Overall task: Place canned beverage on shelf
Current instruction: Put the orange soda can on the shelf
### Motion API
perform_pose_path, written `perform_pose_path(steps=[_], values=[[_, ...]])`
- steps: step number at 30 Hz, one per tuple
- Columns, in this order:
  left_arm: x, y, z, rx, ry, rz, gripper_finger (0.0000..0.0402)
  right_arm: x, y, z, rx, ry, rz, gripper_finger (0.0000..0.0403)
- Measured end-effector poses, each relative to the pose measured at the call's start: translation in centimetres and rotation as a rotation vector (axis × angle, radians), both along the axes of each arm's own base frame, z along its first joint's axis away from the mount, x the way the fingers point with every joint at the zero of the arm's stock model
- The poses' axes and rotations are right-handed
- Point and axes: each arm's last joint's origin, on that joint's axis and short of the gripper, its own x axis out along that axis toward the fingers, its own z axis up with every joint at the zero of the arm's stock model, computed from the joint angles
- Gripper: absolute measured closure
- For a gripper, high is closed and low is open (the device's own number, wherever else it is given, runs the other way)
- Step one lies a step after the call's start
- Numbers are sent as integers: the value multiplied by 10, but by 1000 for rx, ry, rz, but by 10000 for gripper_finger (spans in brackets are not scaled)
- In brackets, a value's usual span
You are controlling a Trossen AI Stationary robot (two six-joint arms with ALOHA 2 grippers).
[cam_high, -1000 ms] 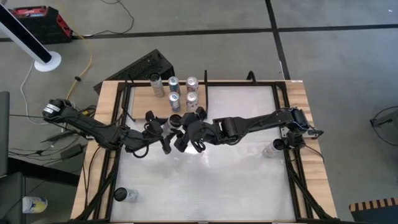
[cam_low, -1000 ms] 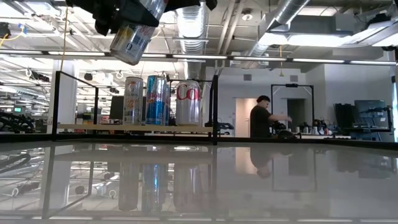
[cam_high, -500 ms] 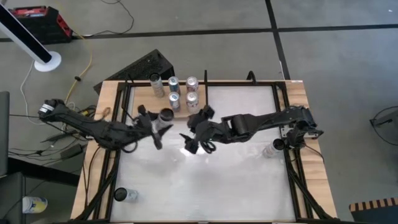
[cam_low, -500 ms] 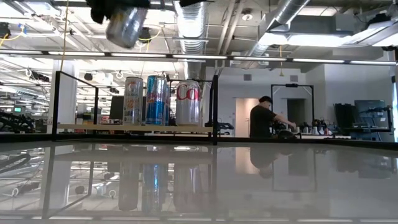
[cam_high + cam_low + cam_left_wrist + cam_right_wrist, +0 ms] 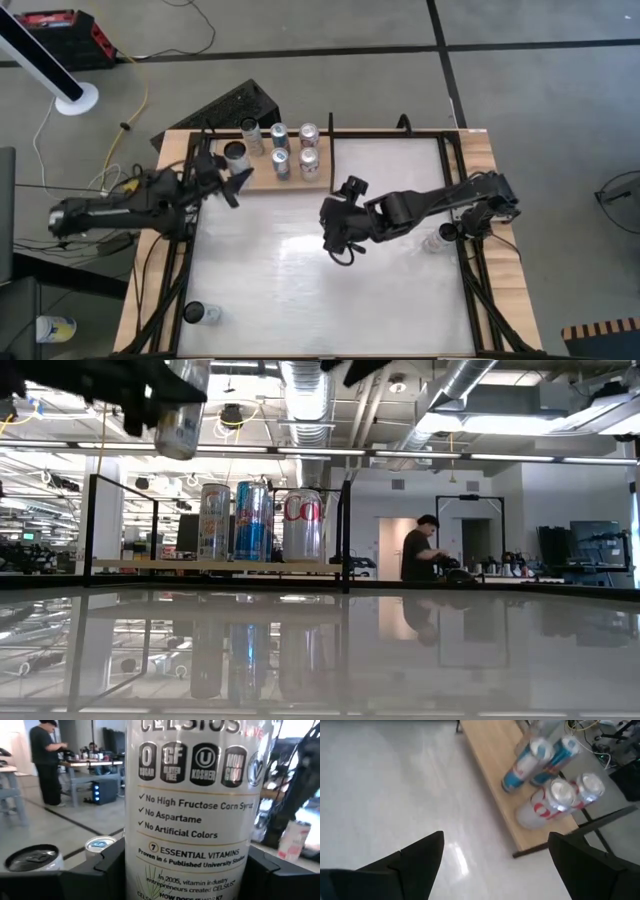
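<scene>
High view: left gripper (image 5: pixel 225 172) holds can (image 5: pixel 235 154) above shelf (image 5: pixel 262 180).

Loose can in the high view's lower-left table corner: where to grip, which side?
Grip the can mid-body, jaws across its round wall. It looks upright, dark top up, though I can't confirm. Come from the table-centre side: black rails hem the corner. The right gripper is open and free; the left gripper holds a Celsius can.

the held can (image 5: pixel 192 810) is white with black lettering and round black badges. the shelf (image 5: pixel 262 180) is light-brown wood grain with black rails, bearing blue-and-silver and red-and-white cans (image 5: pixel 551 797). the table (image 5: pixel 330 280) is glossy white.
</scene>
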Motion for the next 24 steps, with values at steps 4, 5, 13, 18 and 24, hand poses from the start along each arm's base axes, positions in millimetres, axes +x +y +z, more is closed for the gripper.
perform_pose_path(steps=[4,5,13,18,24], values=[[-1,18,-4,-38,-47,-64,168,-1,-9,-19,-7,66,-8,23],[-1,23,-5,-49,-48,-61,168,-1,-12,-23,5,71,-5,23],[1,45,-13,-111,4,-149,168,5,-24,-52,134,-115,243,23],[4,38,-13,-40,45,-363,168,14,-22,-38,22,-362,422,23],[9,25,-13,19,78,-624,168,22,-26,-15,-128,-581,470,23]])
